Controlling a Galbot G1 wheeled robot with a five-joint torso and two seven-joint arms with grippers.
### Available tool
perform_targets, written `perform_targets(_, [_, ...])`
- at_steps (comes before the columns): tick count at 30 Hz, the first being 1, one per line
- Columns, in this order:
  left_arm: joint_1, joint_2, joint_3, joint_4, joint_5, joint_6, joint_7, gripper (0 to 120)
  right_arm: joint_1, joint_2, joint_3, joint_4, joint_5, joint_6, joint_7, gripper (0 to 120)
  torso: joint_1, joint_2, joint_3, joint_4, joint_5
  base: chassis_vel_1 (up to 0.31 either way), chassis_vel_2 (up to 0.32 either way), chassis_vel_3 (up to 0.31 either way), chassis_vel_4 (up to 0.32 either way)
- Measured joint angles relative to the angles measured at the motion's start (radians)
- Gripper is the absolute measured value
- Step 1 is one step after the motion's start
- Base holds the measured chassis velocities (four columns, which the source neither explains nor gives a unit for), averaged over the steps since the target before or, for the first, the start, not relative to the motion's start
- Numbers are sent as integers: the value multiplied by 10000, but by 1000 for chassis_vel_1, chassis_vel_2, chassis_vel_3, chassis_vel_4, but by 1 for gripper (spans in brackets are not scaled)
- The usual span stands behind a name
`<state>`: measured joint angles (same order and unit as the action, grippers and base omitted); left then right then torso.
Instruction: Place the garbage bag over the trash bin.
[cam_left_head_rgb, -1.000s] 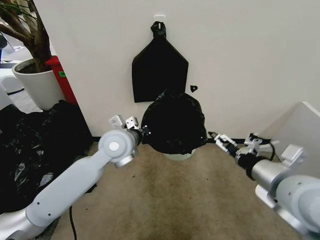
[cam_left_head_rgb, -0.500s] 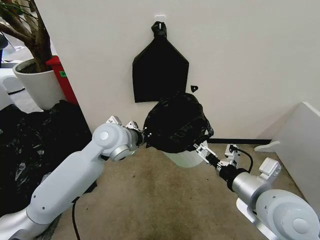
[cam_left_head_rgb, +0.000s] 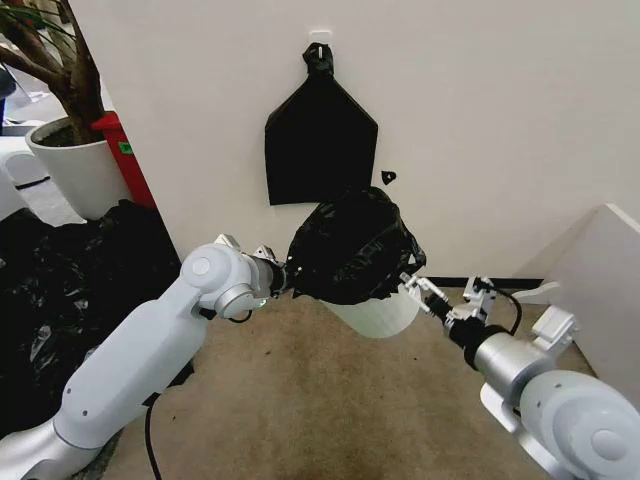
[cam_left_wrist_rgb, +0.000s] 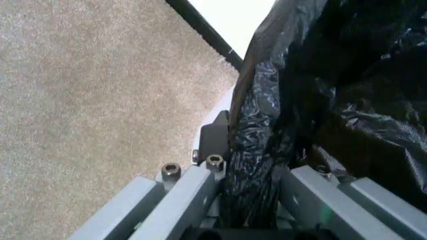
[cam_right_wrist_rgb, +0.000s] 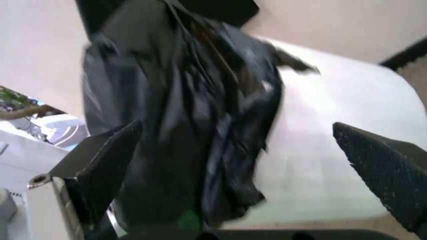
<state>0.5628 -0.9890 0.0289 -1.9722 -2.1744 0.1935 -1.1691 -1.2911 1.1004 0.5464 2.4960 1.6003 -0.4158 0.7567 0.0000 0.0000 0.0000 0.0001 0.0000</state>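
The garbage bag (cam_left_head_rgb: 350, 245) is glossy, wrinkled black film draped over the top of the trash bin (cam_left_head_rgb: 382, 315), a cream-white bucket tilted against the wall with its lower part bare. My left gripper (cam_left_head_rgb: 284, 275) is shut on the bag's bunched left edge. In the left wrist view the black film of the bag (cam_left_wrist_rgb: 267, 145) is pinched in my left gripper (cam_left_wrist_rgb: 257, 172). My right gripper (cam_left_head_rgb: 415, 285) is at the bin's right side, open. In the right wrist view its open fingers (cam_right_wrist_rgb: 107, 165) flank the bag (cam_right_wrist_rgb: 180, 100) and the bin (cam_right_wrist_rgb: 333, 145).
A flat black bag (cam_left_head_rgb: 320, 150) hangs from a wall hook above the bin. A white plant pot (cam_left_head_rgb: 70, 170) and a red object (cam_left_head_rgb: 122, 150) stand at the left, above a large heap of black film (cam_left_head_rgb: 60, 290). A white panel (cam_left_head_rgb: 600, 260) stands at the right. Brown carpet (cam_left_head_rgb: 320, 400) lies in front.
The bin has tipped and more of its white side shows below the bag. My right gripper came in from the right to the bin's side. The left gripper kept its hold.
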Motion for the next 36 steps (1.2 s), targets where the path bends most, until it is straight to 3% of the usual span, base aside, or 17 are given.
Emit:
perform_targets(13, [62,35,-50,-155,-12,47,360,0,457,-204,41,-747,33,11,182,100,0,0,0,0,0,0,0,0,0])
perform_targets(28, [124,236,-240,-457,-181,84,590,0,-221,-41,517,-2146,-406,-343,-434,100,0,0,0,-1,1,0,0,0,0])
perform_targets(36, [80,242,-312,-517,-244,27,654,0,-453,-66,747,-2125,-383,-480,-648,100,0,0,0,-1,0,0,0,0,0])
